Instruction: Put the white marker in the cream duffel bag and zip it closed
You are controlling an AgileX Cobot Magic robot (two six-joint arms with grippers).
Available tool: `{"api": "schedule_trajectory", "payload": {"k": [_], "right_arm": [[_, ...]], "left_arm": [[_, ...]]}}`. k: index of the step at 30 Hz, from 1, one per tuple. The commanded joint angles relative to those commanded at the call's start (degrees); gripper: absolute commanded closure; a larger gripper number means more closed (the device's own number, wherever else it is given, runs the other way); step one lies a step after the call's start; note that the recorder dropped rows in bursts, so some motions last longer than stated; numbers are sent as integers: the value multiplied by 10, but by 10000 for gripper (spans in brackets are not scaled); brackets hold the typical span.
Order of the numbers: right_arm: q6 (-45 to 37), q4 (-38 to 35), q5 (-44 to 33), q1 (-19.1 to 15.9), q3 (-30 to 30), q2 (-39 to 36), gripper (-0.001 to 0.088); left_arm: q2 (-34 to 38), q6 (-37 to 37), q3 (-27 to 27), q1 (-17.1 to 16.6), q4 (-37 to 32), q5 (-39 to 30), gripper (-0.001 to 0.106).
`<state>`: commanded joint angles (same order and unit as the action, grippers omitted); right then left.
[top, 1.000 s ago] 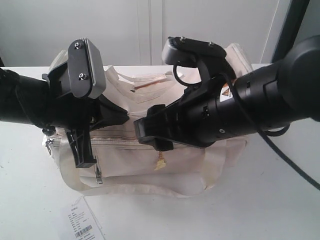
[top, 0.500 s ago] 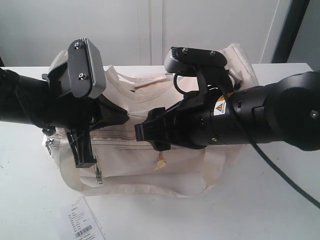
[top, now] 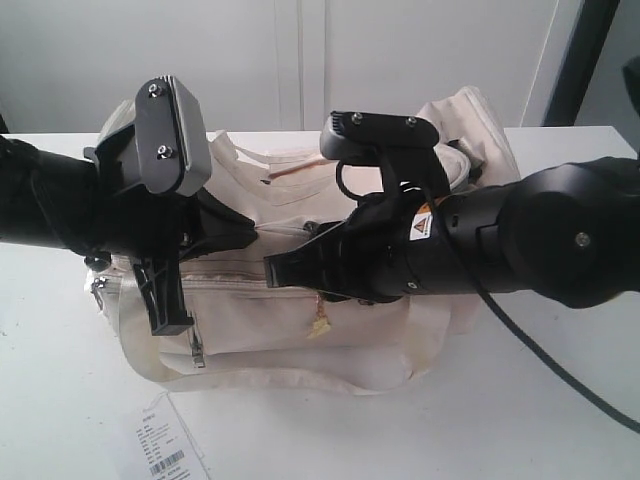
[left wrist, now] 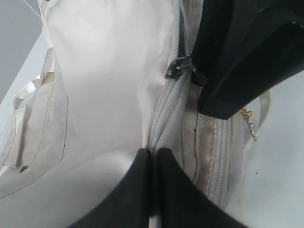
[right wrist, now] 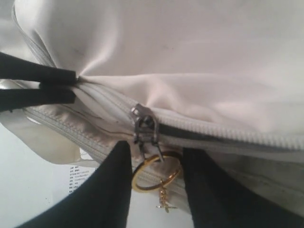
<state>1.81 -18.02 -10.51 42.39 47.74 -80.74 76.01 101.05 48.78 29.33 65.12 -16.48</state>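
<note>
The cream duffel bag [top: 350, 335] lies on the white table. My left gripper [left wrist: 153, 153] is shut on a fold of the bag's fabric at the top zipper seam, and its two fingers [right wrist: 45, 75] show pinching that fold. My right gripper [right wrist: 156, 154] is open. Its fingers stand on either side of the gold ring [right wrist: 153, 175] that hangs from the metal zipper slider [right wrist: 144, 123]. To one side of the slider the zipper teeth are meshed; to the other a dark gap shows. The white marker is not in view.
A printed paper tag [top: 165, 445] lies on the table in front of the bag. A small gold charm [top: 320, 325] dangles over the front pocket. Webbing strap handles [top: 135, 345] hang down the bag's front. A wall stands close behind.
My right arm has come down toward the bag, its fingertips staying about as far from my left gripper. The left arm and bag have not moved.
</note>
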Motion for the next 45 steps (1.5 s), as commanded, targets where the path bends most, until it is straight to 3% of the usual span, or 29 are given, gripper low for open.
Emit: {"api": "schedule_trajectory", "payload": {"k": [10,23,35,41,45], "right_arm": [[-22,4,-49,0,0,11,868],[-18,102,-120,-2,11,73,868],[-14,104,-139,-37,11,73,868],[-14,104,-141,-37,11,73,868],[-37,58,-148,-33,11,73,859]], "left_arm": [[0,0,0,0,0,0,1053],[0,-9,0,0,0,0,1053],[0,-8,0,0,0,2,1053],[0,-8,0,0,0,2,1053],[0,-8,0,0,0,2,1053]]}}
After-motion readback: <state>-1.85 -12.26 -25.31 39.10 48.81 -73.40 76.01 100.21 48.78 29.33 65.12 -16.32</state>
